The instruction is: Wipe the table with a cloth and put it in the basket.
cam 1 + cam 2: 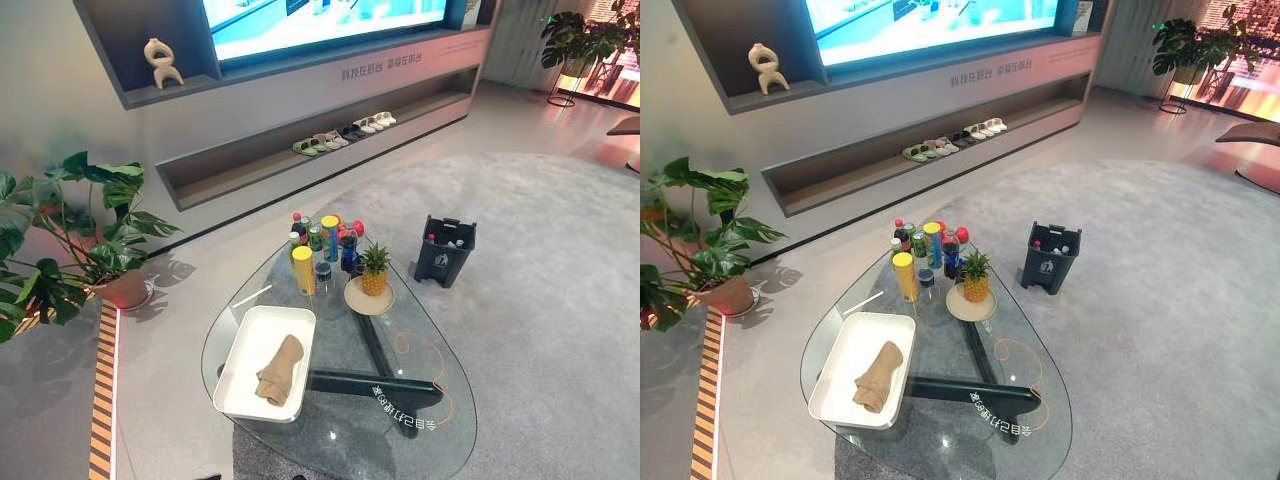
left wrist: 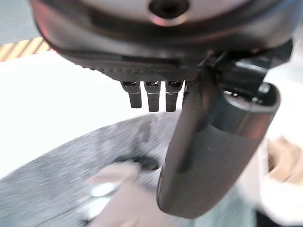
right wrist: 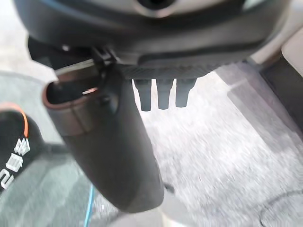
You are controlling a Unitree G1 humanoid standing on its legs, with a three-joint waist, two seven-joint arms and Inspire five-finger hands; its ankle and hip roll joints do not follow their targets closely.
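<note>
A tan cloth (image 1: pixel 279 370) lies crumpled in a white tray (image 1: pixel 243 352) on the near left part of the glass table (image 1: pixel 420 340). A dark basket (image 1: pixel 445 250) stands on the grey carpet to the right of the table, with small items inside it. My left hand (image 2: pixel 208 142) hangs open above the carpet, holding nothing; the cloth (image 2: pixel 284 158) shows past its thumb in the tray. In the right wrist view my right hand (image 3: pixel 109 142) is also open and empty, near the table's black base (image 3: pixel 14 156).
Several bottles and cans (image 1: pixel 322 245) cluster at the table's far end, beside a pineapple (image 1: pixel 375 270) on a round plate. A potted plant (image 1: pixel 90 250) stands on the floor at the left. A low wall shelf holds shoes (image 1: pixel 345 132).
</note>
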